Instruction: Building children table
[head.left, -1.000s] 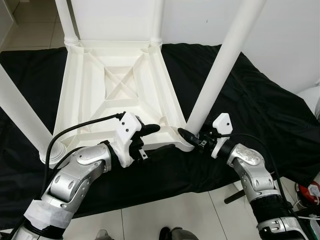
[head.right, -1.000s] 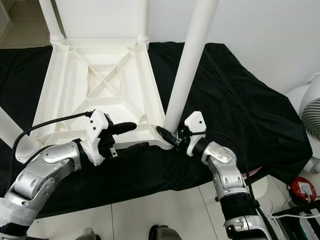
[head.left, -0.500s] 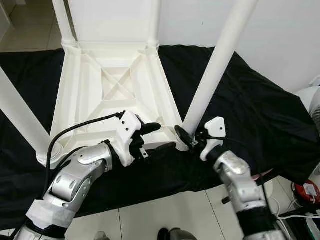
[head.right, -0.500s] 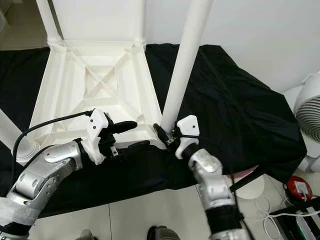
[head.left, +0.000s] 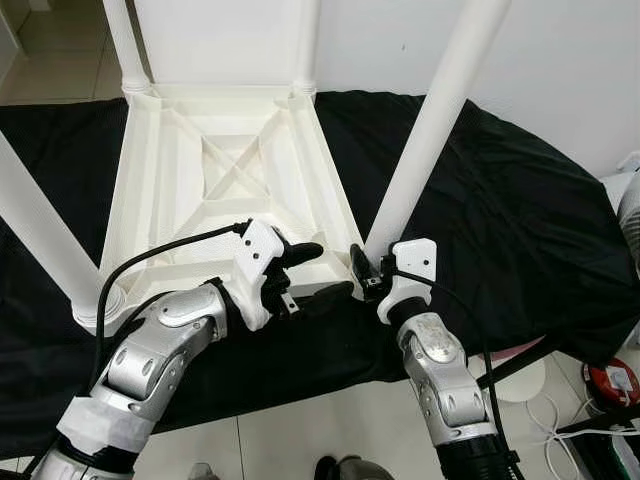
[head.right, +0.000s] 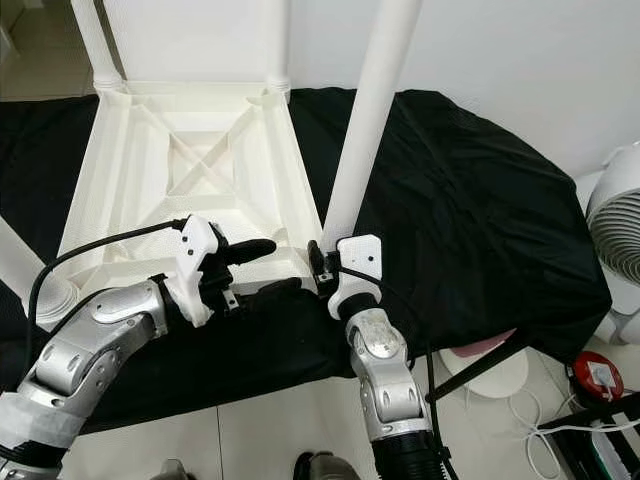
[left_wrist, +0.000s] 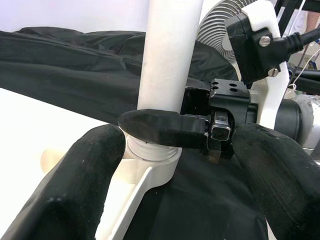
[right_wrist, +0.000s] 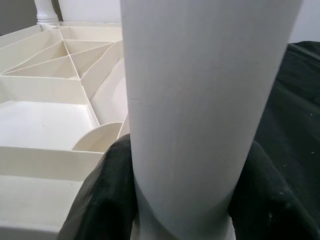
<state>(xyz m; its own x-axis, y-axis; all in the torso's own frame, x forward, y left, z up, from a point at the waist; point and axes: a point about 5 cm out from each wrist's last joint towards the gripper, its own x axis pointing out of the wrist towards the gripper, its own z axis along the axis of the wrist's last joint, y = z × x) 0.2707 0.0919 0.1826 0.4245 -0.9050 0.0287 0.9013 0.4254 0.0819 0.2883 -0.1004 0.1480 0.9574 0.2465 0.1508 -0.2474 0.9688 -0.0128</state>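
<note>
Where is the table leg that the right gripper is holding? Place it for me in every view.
Left eye view: table leg rises right of centre, from the near right corner.
Right eye view: the same leg, just right of centre.
Left wrist view: the white post at centre, a black finger across its base.
Right wrist view: the broad white column up close.
Shared landmark: the right gripper clasping the leg's base.

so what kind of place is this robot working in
Probably a room in a home, though that is a guess: pale tiled floor, a plain white wall and a standing fan at the side. An upturned white plastic table lies on a black cloth spread out as a work area.
</note>
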